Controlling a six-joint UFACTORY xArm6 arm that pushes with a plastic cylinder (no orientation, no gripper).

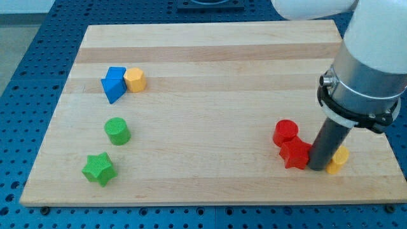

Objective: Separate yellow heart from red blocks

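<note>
Camera view, yellow heart (338, 159) half hidden behind my tip (316, 168), touching red star (295, 154), no pincer.

A pale wooden worktop (210, 70), built from lengthwise planks of slightly differing tone, fills most of the view under bright, even light. It rests on a blue perforated base (38, 44) dotted with regular rows of holes, visible along all 4 sides. A strip of light grey surface (25, 9) shows at the view's top left.
</note>
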